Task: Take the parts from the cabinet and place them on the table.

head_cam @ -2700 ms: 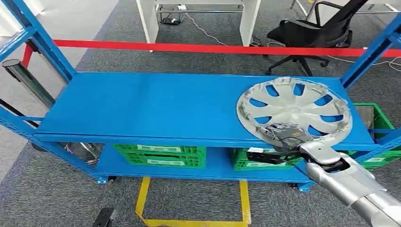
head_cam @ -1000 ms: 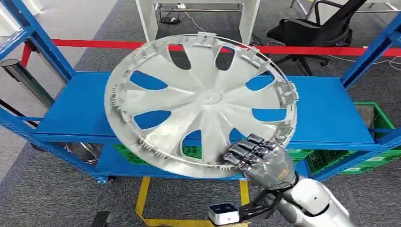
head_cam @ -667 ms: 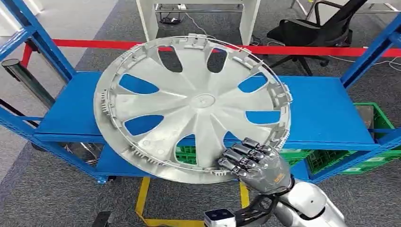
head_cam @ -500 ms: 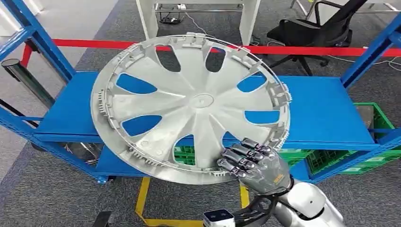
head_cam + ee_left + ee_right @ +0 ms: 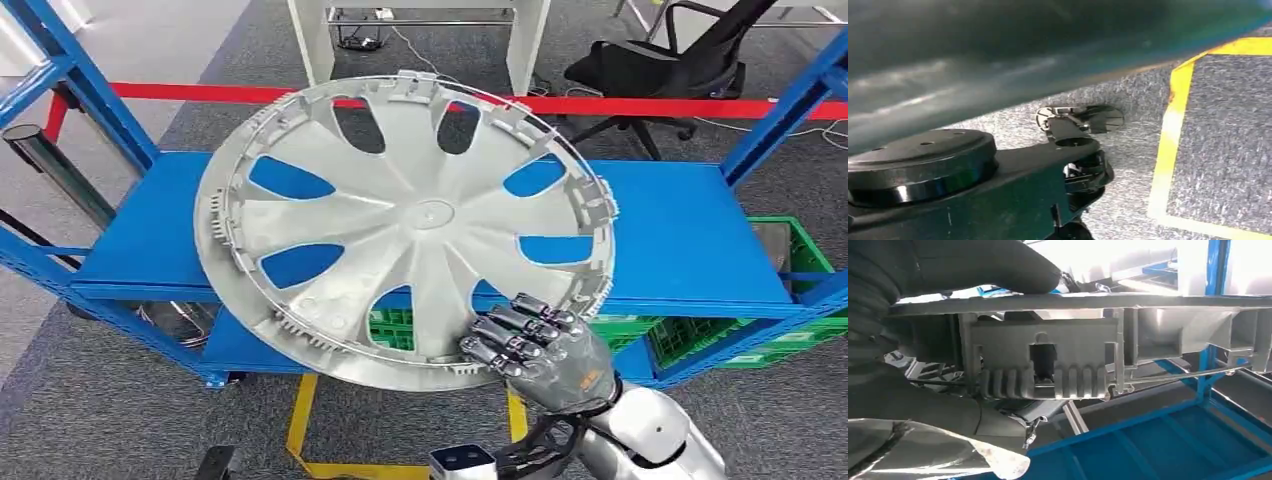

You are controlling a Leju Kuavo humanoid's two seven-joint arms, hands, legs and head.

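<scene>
Blue shelf is standing straight ahead, its top board bare blue. The hubcap is hanging in the air in front of it, tilted with its ribbed inner face toward the camera. It is probably light, stiff plastic; the clip tabs along the rim look breakable, so the rim edge is the sensible hold. The right hand is clamping that lower rim, fingers curled over the edge; in the right wrist view the rim is sitting against the thumb. Left hand: cannot tell how it stands. Compared with 2.7 s ago, the hubcap is no longer lying on the shelf's right end; since 0.5 s ago it is barely drifting.
</scene>
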